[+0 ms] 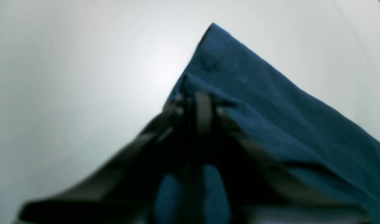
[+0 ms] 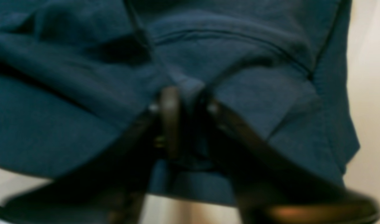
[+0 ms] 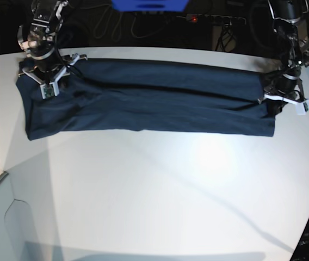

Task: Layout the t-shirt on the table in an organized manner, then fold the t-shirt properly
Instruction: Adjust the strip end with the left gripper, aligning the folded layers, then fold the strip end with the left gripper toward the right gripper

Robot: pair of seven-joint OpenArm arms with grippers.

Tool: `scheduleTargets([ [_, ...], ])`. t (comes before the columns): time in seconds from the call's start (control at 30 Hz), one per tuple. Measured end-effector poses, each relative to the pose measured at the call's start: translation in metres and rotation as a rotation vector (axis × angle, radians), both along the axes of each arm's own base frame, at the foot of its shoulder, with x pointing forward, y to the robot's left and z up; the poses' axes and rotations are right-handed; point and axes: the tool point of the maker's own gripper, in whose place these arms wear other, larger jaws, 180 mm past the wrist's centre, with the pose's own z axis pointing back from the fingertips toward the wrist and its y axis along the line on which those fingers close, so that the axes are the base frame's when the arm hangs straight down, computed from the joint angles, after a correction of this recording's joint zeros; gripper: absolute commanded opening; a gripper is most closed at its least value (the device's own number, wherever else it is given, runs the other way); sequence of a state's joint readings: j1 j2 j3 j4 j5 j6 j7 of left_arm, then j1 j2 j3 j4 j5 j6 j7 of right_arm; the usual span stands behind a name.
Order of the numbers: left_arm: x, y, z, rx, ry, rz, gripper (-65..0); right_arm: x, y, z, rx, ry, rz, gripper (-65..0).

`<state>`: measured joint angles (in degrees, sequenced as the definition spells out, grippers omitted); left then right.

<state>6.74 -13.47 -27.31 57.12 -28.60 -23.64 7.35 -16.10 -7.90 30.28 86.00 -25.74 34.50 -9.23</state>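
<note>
The near half of the bench (image 3: 160,190) lies bare, open to any approach. The shirt (image 3: 149,98) spans the far side in a long band, an arm standing at each end (cables (image 3: 122,24) behind it).

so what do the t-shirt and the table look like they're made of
The t-shirt: soft knit fabric, probably cotton, matte navy; it creases and sags into folds, with stitched seams showing in the right wrist view. The table: a hard, smooth white top, maybe laminate; it shows a soft glare patch and no grain.
</note>
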Motion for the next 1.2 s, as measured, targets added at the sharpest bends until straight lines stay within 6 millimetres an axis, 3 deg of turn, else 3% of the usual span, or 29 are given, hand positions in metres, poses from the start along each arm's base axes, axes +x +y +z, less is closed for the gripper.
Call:
scheduleTargets([
  [0.07,-0.005,0.0,-0.001,0.004,0.008,-0.003,-39.7,0.0,-0.003,0.003,-0.011,-0.001,0.0,-34.1],
  [0.13,-0.011,0.001,0.001,0.011,0.008,-0.003,-34.5,0.004,-0.008,0.011,-0.032,-0.021,0.002,-30.5],
  [0.3,-0.013,0.001,0.004,0.019,0.004,-0.005,-33.9,0.013,-0.01,0.023,-0.05,-0.058,0.006,-29.7],
  [0.73,-0.007,-0.006,-0.008,-0.043,-0.023,0.046,-34.4,0.02,0.001,0.018,-0.012,-0.06,0.001,-29.8],
  [0.83,-0.008,-0.007,-0.009,-0.047,-0.023,0.046,-40.9,0.015,0.002,0.011,-0.004,-0.037,-0.002,-29.8],
  [0.93,-0.011,-0.007,-0.012,-0.054,-0.014,0.052,-57.4,0.015,0.002,0.011,-0.003,-0.036,-0.001,-29.8],
  [1.0,-0.011,-0.007,-0.013,-0.056,-0.011,0.054,-65.0,0.015,0.002,0.011,-0.002,-0.038,-0.001,-29.8],
  [1.2,-0.008,-0.01,-0.004,-0.031,0.005,0.02,-64.9,0.025,0.006,0.004,0.024,-0.039,-0.003,-29.8],
])
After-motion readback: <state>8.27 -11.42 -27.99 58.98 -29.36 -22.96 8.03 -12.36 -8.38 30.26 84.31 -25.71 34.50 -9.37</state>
